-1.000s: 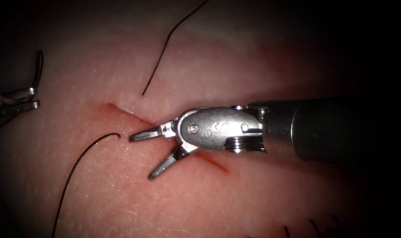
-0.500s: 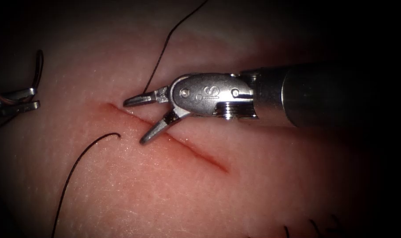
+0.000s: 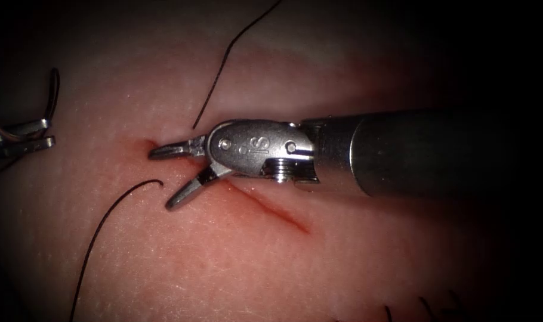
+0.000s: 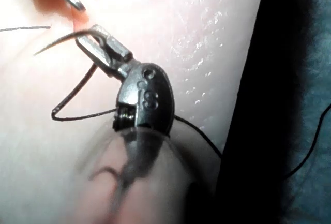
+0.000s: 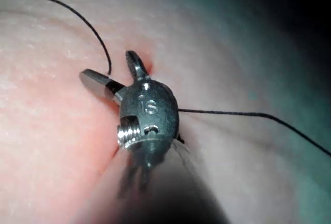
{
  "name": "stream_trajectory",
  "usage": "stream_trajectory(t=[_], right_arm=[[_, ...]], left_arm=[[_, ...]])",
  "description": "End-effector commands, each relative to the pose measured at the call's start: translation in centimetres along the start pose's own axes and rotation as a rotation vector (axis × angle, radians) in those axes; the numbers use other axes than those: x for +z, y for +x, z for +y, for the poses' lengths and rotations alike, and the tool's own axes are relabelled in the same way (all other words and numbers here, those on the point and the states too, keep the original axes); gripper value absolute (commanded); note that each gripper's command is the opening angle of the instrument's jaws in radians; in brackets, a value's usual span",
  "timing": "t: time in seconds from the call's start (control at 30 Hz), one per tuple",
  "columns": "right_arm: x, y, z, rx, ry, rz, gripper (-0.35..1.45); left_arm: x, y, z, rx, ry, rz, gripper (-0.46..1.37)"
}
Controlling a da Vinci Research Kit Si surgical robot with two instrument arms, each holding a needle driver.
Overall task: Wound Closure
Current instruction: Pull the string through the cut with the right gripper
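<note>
Pink tissue (image 3: 235,256) is lying under my two tools, and the red cut (image 3: 265,206) is running across it from upper left toward lower right. I am holding my right tool (image 3: 163,177) with its jaws spread apart and holding nothing; one jaw is resting over the upper left end of the cut, the other is pointing down just below the line of the cut. In my right wrist view the same tool (image 5: 111,71) is showing its two jaws wide apart over the reddened spot. My left tool (image 3: 45,133) is staying near the left edge of the tissue, well apart from the cut, and its jaws are closed on the needle (image 3: 51,95), somewhere along the middle of its curve. In my left wrist view this tool (image 4: 95,40) is clamping the dark curved needle (image 4: 62,40), which is out of the tissue. One end of the thread (image 3: 224,65) is lying free just above my right tool, and another piece is curving on the left side of the cut.
</note>
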Motion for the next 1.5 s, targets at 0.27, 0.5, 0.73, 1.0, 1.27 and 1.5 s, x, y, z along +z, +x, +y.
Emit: stream_trajectory(t=[0.27, 0.5, 0.73, 1.0, 1.27, 1.5], right_arm=[[0.1, 0.03, 0.03, 0.001, 0.016, 0.007, 0.8], [0.11, 0.03, 0.03, -0.004, 0.055, 0.019, 0.18], [0.11, 0.03, 0.02, -0.01, 0.072, 0.024, -0.35], [0.03, 0.11, 0.05, -0.036, 0.076, 0.028, -0.35], [-0.04, 0.28, -0.08, -0.178, 0.07, 0.032, -0.35], [0.04, 0.49, -0.42, -0.26, 0.109, 0.056, -0.35]], left_arm=[[-0.01, 0.0, 0.0, -0.001, -0.004, 0.001, -0.35], [-0.01, 0.0, -0.01, -0.001, -0.005, 0.002, -0.35], [-0.03, 0.0, -0.01, -0.001, -0.005, 0.002, -0.35], [-0.03, 0.0, -0.01, -0.001, -0.006, 0.003, -0.35], [-0.03, 0.0, -0.01, -0.001, -0.006, 0.003, -0.35], [-0.03, -0.01, -0.01, -0.001, -0.006, 0.003, -0.35]])
